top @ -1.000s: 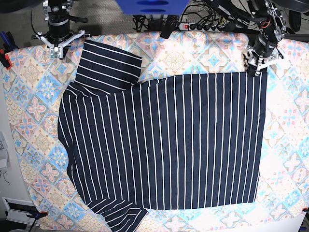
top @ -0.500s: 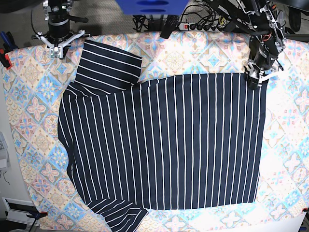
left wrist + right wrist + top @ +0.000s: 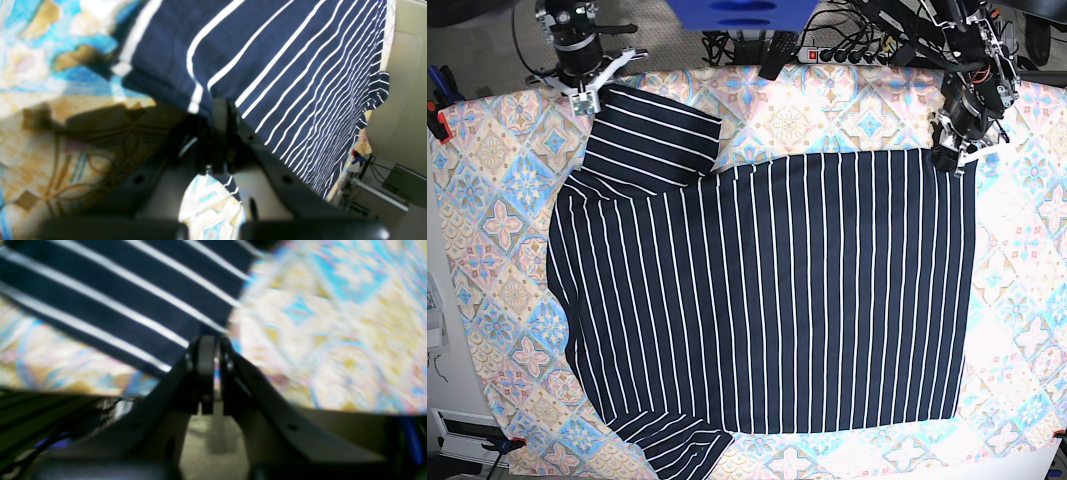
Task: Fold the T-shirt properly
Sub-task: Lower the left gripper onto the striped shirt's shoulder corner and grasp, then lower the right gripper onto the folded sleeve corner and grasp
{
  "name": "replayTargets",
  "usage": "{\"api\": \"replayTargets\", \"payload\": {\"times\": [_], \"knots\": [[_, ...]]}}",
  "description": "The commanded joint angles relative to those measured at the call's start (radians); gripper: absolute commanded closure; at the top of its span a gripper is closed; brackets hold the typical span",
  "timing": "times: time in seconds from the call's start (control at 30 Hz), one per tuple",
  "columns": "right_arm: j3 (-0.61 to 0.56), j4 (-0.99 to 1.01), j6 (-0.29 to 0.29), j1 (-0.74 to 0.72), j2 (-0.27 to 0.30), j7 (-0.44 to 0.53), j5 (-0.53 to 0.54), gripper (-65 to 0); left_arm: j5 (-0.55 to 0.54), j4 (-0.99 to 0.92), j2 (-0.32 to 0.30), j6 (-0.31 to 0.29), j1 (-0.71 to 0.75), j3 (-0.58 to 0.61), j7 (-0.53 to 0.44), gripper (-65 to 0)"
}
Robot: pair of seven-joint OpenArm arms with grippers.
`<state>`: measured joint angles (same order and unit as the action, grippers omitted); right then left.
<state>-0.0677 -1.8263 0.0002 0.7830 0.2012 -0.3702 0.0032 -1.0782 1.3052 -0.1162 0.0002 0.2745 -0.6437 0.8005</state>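
The dark navy T-shirt point(image 3: 767, 300) with thin white stripes lies spread flat, sleeves toward the left. My left gripper point(image 3: 951, 160) is at its far right corner. In the left wrist view the gripper point(image 3: 220, 110) is shut on the shirt's hem point(image 3: 283, 50), which is raised a little off the cloth. My right gripper point(image 3: 585, 100) is at the far corner of the upper sleeve. In the right wrist view it point(image 3: 210, 346) is shut, its tips just at the sleeve's edge point(image 3: 116, 290); I cannot tell if it pinches fabric.
A pastel tile-patterned cloth point(image 3: 487, 250) covers the table under the shirt. A red clamp point(image 3: 437, 122) holds it at the left edge. A power strip and cables point(image 3: 847, 55) lie behind the table, with a blue block point(image 3: 742, 12) at the top centre.
My right arm has moved right, from beside the shirt to the upper sleeve's corner. My left gripper has settled onto the far right corner, drawing that edge slightly inward.
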Motion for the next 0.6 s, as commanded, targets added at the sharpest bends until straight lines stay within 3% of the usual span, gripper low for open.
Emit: {"api": "replayTargets", "payload": {"times": [0.0,0.27,0.5,0.57], "knots": [[-0.002,-0.016,-0.007,0.008,0.007,0.015,-0.001,-3.8,0.000,0.009,-0.007,0.004,0.001,0.000,0.015,0.0],[-0.024,-0.010,-0.007,-0.038,-0.007,-0.102,0.005,-17.5,0.000,0.009,-0.010,0.004,0.001,0.002,0.015,0.0],[-0.022,0.004,-0.007,-0.061,-0.024,-0.148,0.011,-18.8,0.002,0.009,-0.010,0.004,0.001,0.003,0.015,0.0],[-0.016,0.015,-0.007,-0.089,-0.026,-0.180,0.062,-18.9,0.002,0.009,-0.010,0.004,0.001,0.005,0.015,0.0]]}}
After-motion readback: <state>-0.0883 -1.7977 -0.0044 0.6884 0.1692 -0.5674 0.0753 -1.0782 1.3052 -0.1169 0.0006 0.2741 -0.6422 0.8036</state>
